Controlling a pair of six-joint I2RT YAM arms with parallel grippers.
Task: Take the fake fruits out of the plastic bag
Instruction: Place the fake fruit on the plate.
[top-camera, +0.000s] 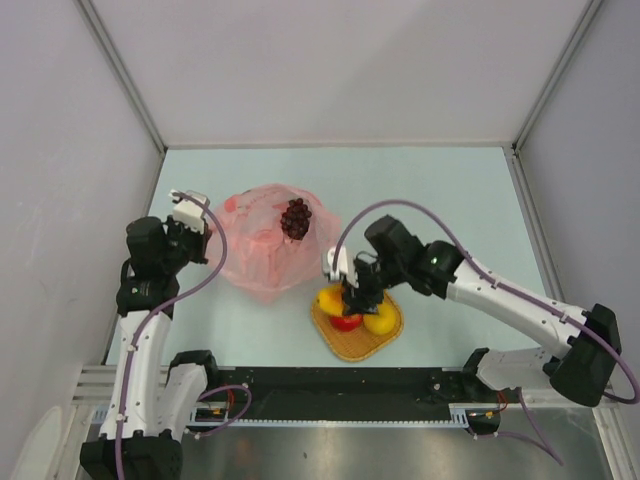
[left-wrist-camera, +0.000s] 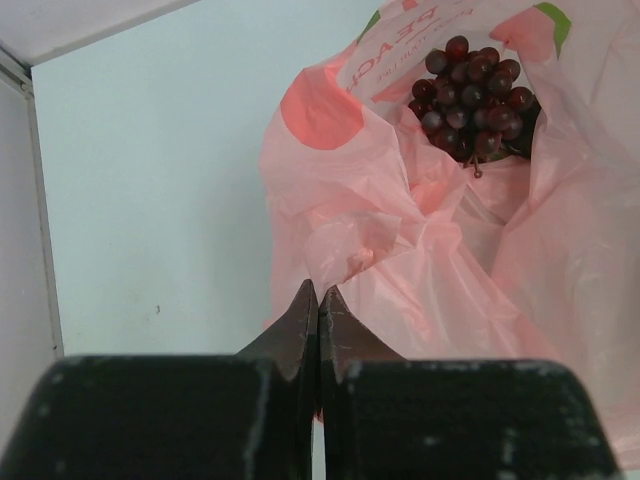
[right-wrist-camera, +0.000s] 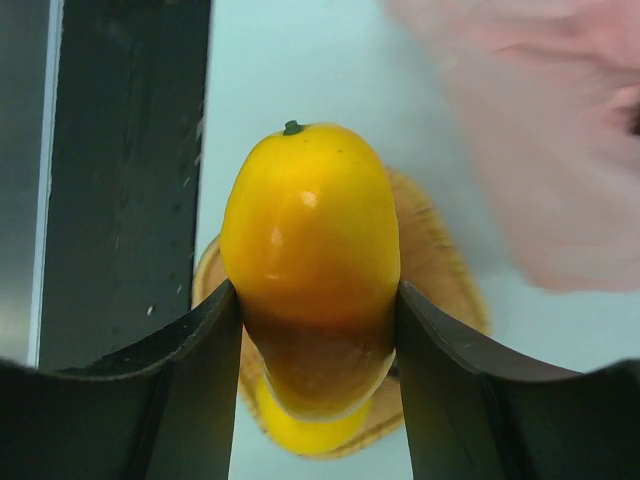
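Note:
The pink plastic bag (top-camera: 262, 250) lies on the table at centre left, its mouth open around a dark purple grape bunch (top-camera: 296, 218). My left gripper (top-camera: 205, 236) is shut on a fold of the bag's left edge. In the left wrist view the closed gripper (left-wrist-camera: 318, 296) pinches pink film of the bag (left-wrist-camera: 420, 250), and the grapes (left-wrist-camera: 470, 95) lie beyond. My right gripper (top-camera: 352, 302) hangs over the woven tray (top-camera: 392, 338), shut on an orange-yellow mango (right-wrist-camera: 310, 240). A red apple (top-camera: 346, 321) and a yellow round fruit (top-camera: 380, 322) rest in the tray.
The tray (right-wrist-camera: 445, 275) sits close to the table's near edge, beside the black rail (right-wrist-camera: 120, 170). The bag's blurred edge (right-wrist-camera: 540, 150) is just beyond the tray. White walls close the table on three sides.

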